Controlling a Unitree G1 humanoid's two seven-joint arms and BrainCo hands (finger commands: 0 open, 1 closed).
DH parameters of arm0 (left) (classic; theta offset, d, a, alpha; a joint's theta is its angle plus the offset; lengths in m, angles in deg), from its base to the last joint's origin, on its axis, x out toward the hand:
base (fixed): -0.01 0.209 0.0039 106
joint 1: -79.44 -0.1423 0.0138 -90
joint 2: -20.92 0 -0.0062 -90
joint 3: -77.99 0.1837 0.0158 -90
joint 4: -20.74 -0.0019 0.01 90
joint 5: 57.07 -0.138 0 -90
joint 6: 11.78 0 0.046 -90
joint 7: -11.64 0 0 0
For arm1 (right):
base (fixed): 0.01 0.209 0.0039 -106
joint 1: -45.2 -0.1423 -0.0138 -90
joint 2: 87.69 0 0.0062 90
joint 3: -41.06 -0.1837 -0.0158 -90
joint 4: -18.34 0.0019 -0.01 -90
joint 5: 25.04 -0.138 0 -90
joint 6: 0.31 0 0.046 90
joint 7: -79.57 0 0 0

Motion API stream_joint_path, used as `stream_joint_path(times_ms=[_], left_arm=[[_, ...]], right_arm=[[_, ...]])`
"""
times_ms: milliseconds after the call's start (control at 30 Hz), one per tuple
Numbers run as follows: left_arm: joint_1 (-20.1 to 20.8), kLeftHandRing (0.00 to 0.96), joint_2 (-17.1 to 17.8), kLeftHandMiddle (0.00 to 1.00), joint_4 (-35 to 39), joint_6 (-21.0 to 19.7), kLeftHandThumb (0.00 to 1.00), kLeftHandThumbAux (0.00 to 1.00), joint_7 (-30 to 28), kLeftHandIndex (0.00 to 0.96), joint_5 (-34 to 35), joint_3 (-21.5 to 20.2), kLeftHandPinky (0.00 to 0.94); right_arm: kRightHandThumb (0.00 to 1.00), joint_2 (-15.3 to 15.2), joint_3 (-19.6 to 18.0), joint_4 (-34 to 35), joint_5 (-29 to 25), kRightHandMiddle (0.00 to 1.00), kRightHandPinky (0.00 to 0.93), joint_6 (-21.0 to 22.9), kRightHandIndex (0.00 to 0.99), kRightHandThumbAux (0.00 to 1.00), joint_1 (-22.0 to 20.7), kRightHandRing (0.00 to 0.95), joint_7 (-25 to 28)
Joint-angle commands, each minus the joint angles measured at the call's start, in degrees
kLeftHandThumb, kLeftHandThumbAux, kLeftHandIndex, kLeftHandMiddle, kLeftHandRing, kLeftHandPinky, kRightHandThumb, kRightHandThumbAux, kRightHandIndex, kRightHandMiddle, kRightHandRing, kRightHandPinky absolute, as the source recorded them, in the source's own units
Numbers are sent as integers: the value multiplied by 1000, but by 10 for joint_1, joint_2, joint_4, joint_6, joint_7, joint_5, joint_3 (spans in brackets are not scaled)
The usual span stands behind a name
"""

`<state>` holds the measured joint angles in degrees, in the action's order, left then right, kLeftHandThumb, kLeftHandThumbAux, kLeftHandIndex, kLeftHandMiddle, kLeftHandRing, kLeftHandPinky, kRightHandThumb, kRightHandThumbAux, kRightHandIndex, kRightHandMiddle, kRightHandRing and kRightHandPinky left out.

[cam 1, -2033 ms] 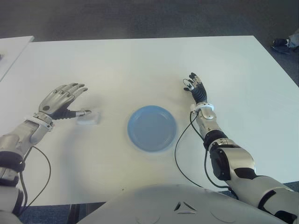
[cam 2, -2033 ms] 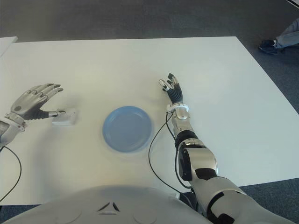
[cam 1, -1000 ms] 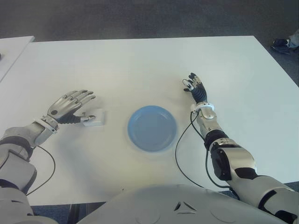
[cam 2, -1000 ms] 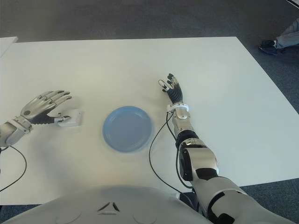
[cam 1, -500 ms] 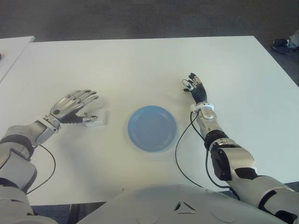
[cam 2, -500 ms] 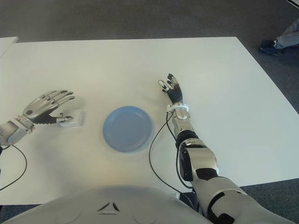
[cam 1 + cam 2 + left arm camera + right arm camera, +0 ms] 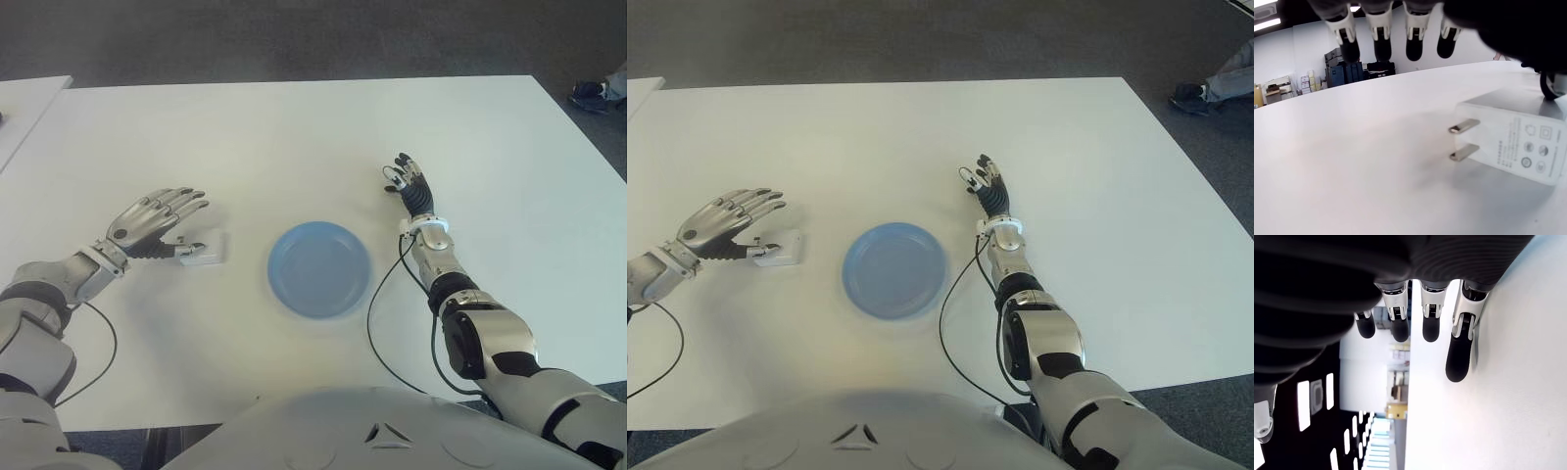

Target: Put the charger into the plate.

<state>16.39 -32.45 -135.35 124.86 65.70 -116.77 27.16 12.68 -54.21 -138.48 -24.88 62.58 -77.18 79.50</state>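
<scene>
Lying left of the plate (image 7: pixel 319 268), the charger (image 7: pixel 203 249) looks light, rigid; left robot hand (image 7: pixel 147 221) released: pinch its flat sides

No word or number can be read in any view. The one printed surface is the pronged end face of the white charger (image 7: pixel 1513 139), seen in the left wrist view: rows of tiny grey print and several small round and square marks sit beside the two metal prongs, all too small and blurred to make out.
</scene>
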Motion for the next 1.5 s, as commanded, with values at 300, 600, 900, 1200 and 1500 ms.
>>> stream_joint_path(times_ms=[300,600,900,1200,1500], left_arm=[[-26,0,16,0,56,45,219,200,-84,0,66,-46,0],[-74,0,37,0,141,70,225,159,-140,0,133,-104,0],[-111,0,41,0,197,64,245,133,-202,0,170,-155,0],[-147,0,37,0,239,61,248,132,-254,0,194,-194,0],[-175,0,26,0,266,50,236,143,-265,0,183,-214,0]], right_arm=[[0,11,4,-33,5,125,62,41,45,478,40,94,9],[0,13,1,-33,1,139,71,32,48,482,40,108,23],[10,15,-5,-33,-4,142,81,27,49,500,41,114,35],[3,15,-7,-34,-5,140,73,23,49,505,42,111,41],[0,15,-6,-35,-3,142,71,19,45,499,43,113,43]])
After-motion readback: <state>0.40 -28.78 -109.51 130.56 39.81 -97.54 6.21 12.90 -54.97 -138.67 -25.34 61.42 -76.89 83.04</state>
